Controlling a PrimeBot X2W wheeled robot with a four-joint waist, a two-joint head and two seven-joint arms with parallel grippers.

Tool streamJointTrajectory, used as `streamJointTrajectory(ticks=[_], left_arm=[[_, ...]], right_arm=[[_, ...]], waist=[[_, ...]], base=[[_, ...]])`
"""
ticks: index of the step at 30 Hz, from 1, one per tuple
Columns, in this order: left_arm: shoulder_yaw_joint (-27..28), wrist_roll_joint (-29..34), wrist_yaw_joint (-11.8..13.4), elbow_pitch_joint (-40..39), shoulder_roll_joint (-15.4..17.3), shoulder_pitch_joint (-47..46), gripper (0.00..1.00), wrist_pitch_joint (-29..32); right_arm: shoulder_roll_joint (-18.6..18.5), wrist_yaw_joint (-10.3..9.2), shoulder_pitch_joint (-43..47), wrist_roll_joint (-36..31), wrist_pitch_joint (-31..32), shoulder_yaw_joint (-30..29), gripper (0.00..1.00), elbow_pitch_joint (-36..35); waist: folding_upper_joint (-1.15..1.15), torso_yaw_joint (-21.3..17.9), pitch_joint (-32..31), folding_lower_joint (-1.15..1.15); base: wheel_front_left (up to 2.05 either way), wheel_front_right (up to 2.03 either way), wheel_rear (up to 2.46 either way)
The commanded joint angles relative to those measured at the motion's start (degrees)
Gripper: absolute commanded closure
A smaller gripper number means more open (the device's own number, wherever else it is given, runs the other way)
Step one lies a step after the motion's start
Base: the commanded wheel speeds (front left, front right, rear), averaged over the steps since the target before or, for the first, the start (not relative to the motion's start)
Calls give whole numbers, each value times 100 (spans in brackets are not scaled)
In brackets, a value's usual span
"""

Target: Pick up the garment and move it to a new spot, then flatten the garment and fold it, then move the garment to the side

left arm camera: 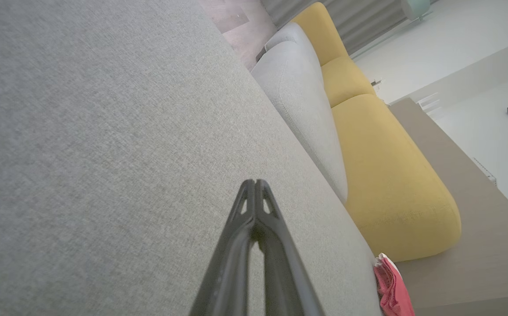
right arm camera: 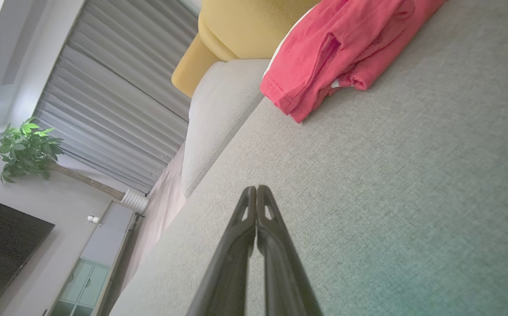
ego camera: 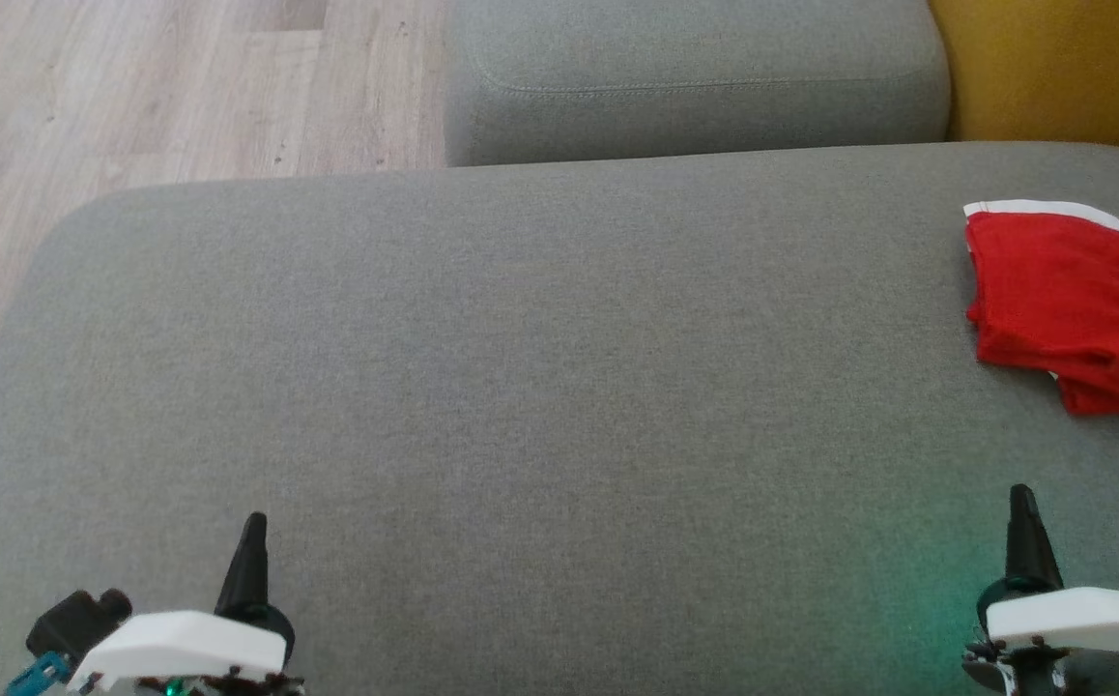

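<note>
The garment (ego camera: 1072, 295) is red with a white band, folded into a compact stack at the far right of the grey cushion (ego camera: 521, 387). It appears again in the right wrist view as the garment (right arm camera: 337, 48) at the top, and as a thin red edge of the garment (left arm camera: 390, 287) in the left wrist view. My left gripper (ego camera: 252, 541) is shut and holds nothing, low at the near left. Well short of the garment, my right gripper (ego camera: 1023, 527) is shut and holds nothing at the near right. Both grippers show fingertips pressed together in the wrist views, left gripper (left arm camera: 255, 182) and right gripper (right arm camera: 256, 188).
A second grey cushion (ego camera: 695, 77) sits behind the main one. A yellow cushion (ego camera: 1062, 68) stands at the back right. Wooden floor (ego camera: 134, 97) lies beyond the cushion's left and far edges. A plant (right arm camera: 26, 149), curtains and a dark screen show in the room.
</note>
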Motion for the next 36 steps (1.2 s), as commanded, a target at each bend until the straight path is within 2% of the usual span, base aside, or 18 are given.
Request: streamJointTrajectory(ticks=[1, 36], left_arm=[[161, -191, -69, -205, 65, -383, 100, 47], [593, -2386, -273, -246, 65, -777, 100, 612]], right_arm=[[-37, 26, -359, 220, 54, 37, 100, -230], [-53, 37, -685, 2657, 613, 24, 100, -390]], waist=[[0, -8, 5, 0], [0, -153, 89, 0]], base=[[0, 0, 0], [0, 0, 0]])
